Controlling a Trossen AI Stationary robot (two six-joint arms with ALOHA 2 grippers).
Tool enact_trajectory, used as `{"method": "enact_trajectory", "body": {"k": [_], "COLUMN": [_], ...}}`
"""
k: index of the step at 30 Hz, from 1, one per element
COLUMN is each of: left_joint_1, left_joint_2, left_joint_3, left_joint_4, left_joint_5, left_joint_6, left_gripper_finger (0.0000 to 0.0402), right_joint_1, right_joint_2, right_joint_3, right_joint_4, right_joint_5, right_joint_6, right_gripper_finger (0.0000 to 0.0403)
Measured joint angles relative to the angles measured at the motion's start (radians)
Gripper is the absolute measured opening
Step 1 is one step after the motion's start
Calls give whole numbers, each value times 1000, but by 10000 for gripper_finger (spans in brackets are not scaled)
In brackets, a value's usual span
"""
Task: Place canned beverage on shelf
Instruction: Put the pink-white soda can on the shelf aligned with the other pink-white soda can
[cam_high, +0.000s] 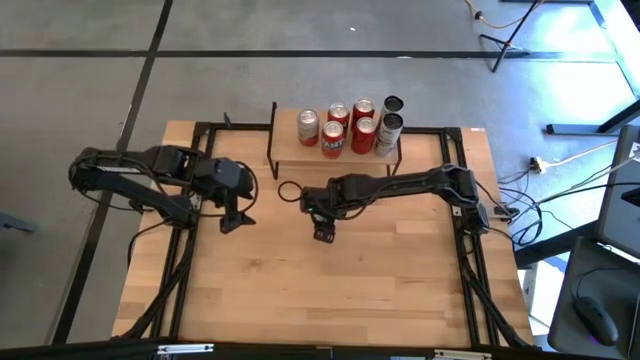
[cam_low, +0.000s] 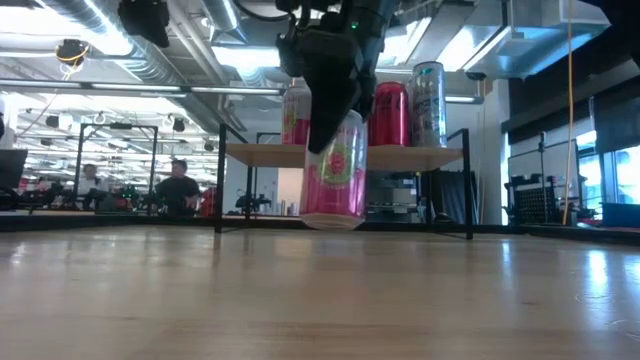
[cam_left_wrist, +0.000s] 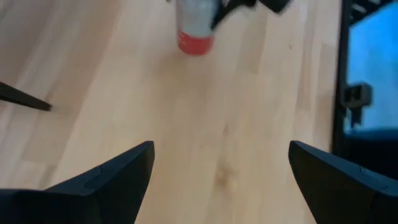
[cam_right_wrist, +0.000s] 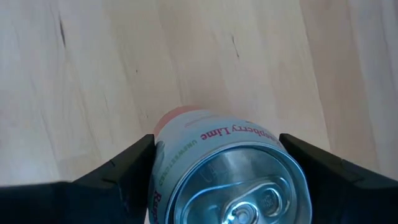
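Right fingers (cam_right_wrist: 214, 165) gripping 1 pink can (cam_low: 334, 175) over the desk (cam_high: 330, 290); left fingers (cam_left_wrist: 217, 171) hanging spread, empty; shelf (cam_high: 290, 150) holding 7 cans.

Probably a robotics lab: exposed ceiling ducts (cam_low: 90, 25), seated people at workstations (cam_low: 178, 185), tripod stands (cam_high: 510, 40), floor cables (cam_high: 560, 175).

Cans, shelf and arms, counted.
Seven cans stand on the one shelf (cam_high: 335, 148): four red cans (cam_high: 337, 127), two taller dark-topped cans (cam_high: 389, 127) and one silver-and-pink can. One pink can (cam_low: 336, 172) sits apart. Two grippers: left gripper (cam_high: 234, 218), right gripper (cam_high: 322, 233).
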Motion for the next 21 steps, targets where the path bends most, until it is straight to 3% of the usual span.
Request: {"method": "enact_trajectory", "body": {"k": [9, 21], "left_joint_1": [-49, -124], "left_joint_2": [15, 53], "left_joint_3": [-2, -2], "left_joint_4": [67, 102], "left_joint_5": [-39, -100], "left_joint_6": [-21, -17], "left_gripper_finger": [358, 358], "right_joint_1": [0, 2], "right_joint_2": [4, 2], "right_joint_3": [0, 2], "right_joint_4": [10, 16], "right_joint_5": [2, 10], "right_joint_6": [2, 1], "right_gripper_finger": [297, 372]}}
